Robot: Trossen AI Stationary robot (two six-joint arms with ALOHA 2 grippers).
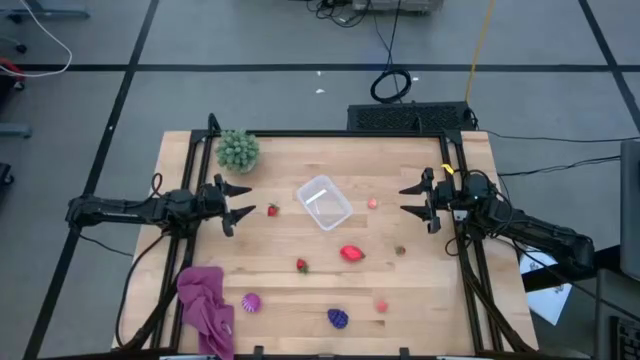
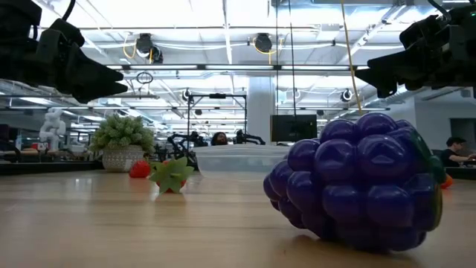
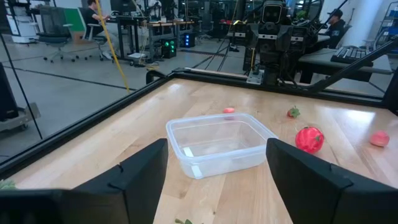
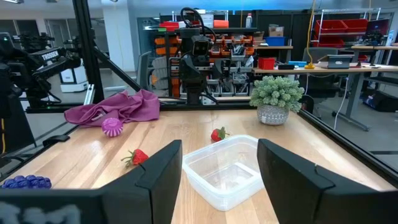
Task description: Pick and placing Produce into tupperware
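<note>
Produce lies scattered on the table, none of it held. Left gripper hangs open and empty at the left edge, a strawberry just beyond its tips. Right gripper hangs open and empty at the right edge. Between them sits the tupperware, nothing inside. A red fruit and purple berry lie nearer the front.

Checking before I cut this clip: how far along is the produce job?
Nothing looks done: the tupperware is empty. Nothing is in hand either. The left gripper and right gripper hang open at the table's sides, holding nothing. All the produce is left, scattered on the wood: the strawberry near the left gripper, the red fruit, the purple berry, the magenta piece and several small pink ones.
</note>
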